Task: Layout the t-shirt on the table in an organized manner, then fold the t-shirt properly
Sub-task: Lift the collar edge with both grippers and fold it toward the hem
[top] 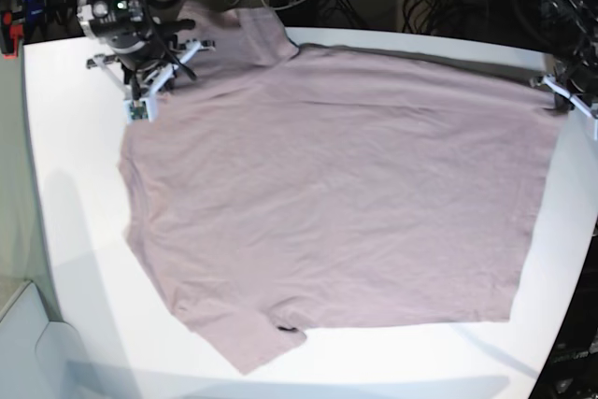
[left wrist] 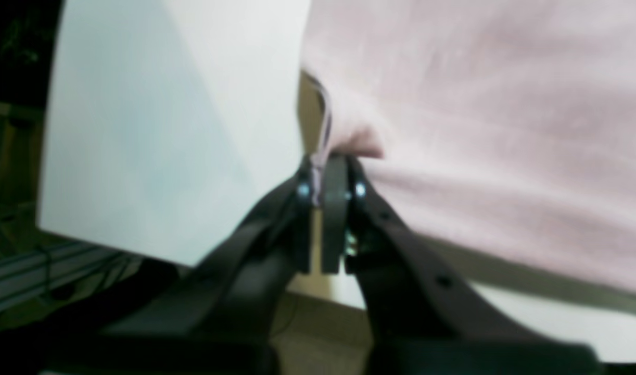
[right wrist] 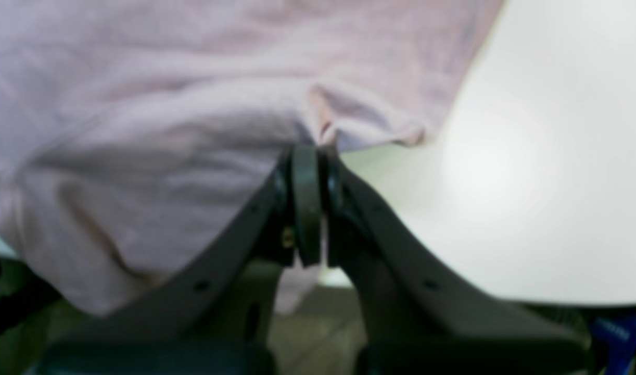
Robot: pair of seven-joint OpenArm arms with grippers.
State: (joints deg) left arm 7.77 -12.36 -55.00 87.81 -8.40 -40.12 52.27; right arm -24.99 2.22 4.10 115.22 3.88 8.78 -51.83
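**Operator:** Item one, the cloth. Where do you have it?

**Clerk:** You have one t-shirt [top: 327, 193], dusty mauve, spread flat over most of the white bench [top: 75, 231] in the base view. One sleeve lies at the lower left of that frame, near the bench's front edge; the other sleeve sits at the upper left, just beside the arm there. Mild wrinkles run across the body.

**Operator:** Item two, the right gripper?

**Clerk:** Your right gripper [right wrist: 314, 148] sits at the upper left of the base view. In its wrist view the jaws are pressed together at frame centre, with a small pucker of the t-shirt's edge pinched at their tips. The cloth fills the upper left of that frame and droops past the bench edge at the lower left; bare bench fills the right.

**Operator:** Item three, the left gripper?

**Clerk:** Your left gripper [left wrist: 329, 161] is at the right edge of the base view, at the shirt's corner. In its wrist view the jaws are clamped on the hem, a seam rising from their tips. Cloth lies to the upper right, bare bench to the left.
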